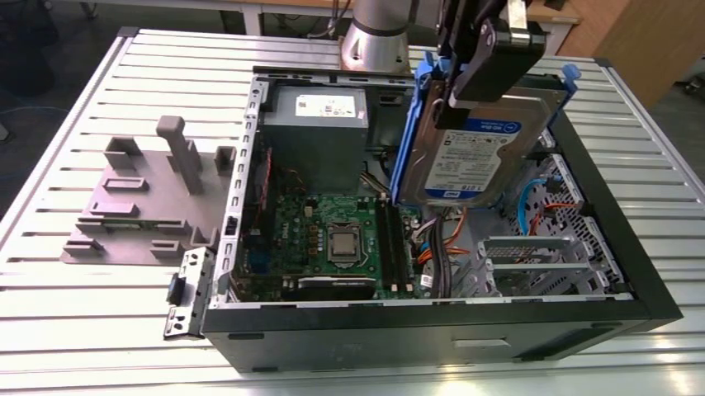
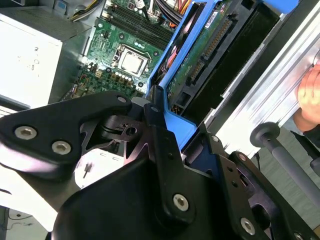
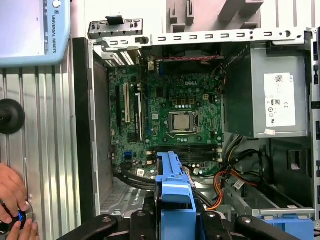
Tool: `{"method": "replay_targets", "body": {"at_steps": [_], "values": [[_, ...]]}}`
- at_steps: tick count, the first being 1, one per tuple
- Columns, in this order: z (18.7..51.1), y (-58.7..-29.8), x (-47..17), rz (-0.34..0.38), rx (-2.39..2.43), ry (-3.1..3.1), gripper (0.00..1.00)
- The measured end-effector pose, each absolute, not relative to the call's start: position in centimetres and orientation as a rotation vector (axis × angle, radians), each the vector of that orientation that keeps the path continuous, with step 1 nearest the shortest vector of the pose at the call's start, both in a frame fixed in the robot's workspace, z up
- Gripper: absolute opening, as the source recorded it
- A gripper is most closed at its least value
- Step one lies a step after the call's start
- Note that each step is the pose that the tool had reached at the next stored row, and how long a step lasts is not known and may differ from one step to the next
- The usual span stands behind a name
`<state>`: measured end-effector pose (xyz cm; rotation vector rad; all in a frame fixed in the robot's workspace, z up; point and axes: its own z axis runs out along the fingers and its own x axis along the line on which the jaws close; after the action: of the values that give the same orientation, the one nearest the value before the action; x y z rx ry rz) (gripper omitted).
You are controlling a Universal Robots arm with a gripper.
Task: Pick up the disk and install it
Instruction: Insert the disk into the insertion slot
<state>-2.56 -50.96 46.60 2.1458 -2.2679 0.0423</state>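
1. Spanning the exterior view, the slatted table is loaded with the open computer case, laid sideways so its bays are reachable.
2. A grey holder is set at nine o'clock of the case.
3. The disk is hung upright over the case's two o'clock corner.
4. The end effector is closed across the drive body, near the disk's blue bracket.

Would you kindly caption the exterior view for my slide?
Gripper holds the disk tilted over the open computer case.
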Motion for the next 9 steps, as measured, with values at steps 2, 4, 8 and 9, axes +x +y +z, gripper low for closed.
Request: {"method": "replay_targets", "body": {"at_steps": [2,4,8,9], "values": [[46.59,-50.98,-2.43,0.042,2.146,-2.268,0.36],[46.54,-50.99,-2.10,0.042,2.146,-2.268,0.36],[46.44,-51.09,-1.60,0.042,2.146,-2.268,0.36],[46.43,-51.13,-1.56,0.042,2.146,-2.268,0.36]]}}
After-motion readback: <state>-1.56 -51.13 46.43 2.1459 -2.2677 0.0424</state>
